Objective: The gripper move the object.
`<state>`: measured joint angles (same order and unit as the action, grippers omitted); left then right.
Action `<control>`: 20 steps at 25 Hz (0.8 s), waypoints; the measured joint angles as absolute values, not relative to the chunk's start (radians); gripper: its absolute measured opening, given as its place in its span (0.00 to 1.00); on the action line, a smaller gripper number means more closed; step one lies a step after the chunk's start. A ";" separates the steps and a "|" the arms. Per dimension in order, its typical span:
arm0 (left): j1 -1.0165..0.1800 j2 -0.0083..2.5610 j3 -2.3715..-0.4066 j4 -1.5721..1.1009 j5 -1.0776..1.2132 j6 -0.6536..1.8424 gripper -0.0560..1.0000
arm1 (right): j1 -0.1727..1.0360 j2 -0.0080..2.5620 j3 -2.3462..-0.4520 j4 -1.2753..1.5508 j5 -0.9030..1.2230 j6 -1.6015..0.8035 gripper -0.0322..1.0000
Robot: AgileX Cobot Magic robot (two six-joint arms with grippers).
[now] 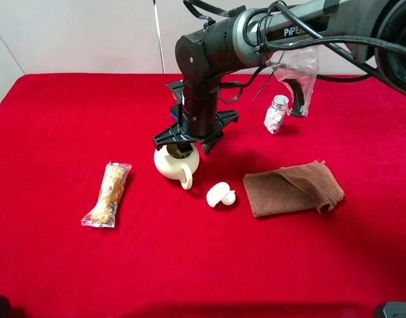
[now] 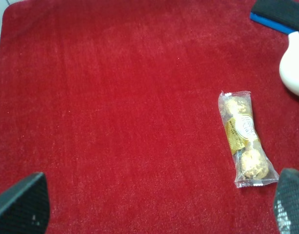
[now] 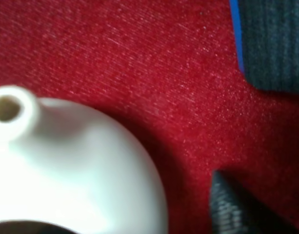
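Right gripper [image 1: 181, 150]: black claw on a glossy black arm, pointing straight down over the teapot [image 1: 175, 164], its tips at the pot's open mouth. The wrist view shows one fingertip [image 3: 232, 207] outside the round wall with a strip of red cloth [image 1: 57, 119] between them. The other finger is hidden, so I cannot tell whether the claw grips the pot. Teapot: cream, lidless, upright on the red cloth directly under this gripper, with its loop handle toward the table's near edge. Lid [image 1: 219, 195]: cream, with a knob, near the gripper to its right and nearer the table's front, apart from the pot. Brown cloth [image 1: 292, 187]: folded, farther right of the lid. Bottle [image 1: 276, 114]: small, holding white pieces, right of the gripper beyond the arm, with a plastic bag [image 1: 299, 73] hanging just above it. Candy packet [image 1: 108, 194]: clear wrap with gold balls, left of the right gripper, well apart. Left gripper [image 2: 156, 207]: fingers spread wide above the red cloth, with the candy packet [image 2: 244, 141] ahead near one finger.
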<state>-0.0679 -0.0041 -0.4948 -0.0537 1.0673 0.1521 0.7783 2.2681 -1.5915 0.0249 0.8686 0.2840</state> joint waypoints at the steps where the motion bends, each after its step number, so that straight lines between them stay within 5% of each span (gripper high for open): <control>1: -0.068 -0.004 -0.495 -0.054 1.067 0.152 0.91 | 0.778 2.268 -1.591 0.025 0.872 0.284 0.27; 6: -0.068 -0.004 -0.495 -0.054 1.067 0.152 0.91 | 0.778 2.270 -1.591 0.027 0.877 0.285 0.04; 20: -0.068 -0.004 -0.495 -0.054 1.067 0.152 0.91 | 0.778 2.270 -1.591 0.028 0.898 0.290 0.03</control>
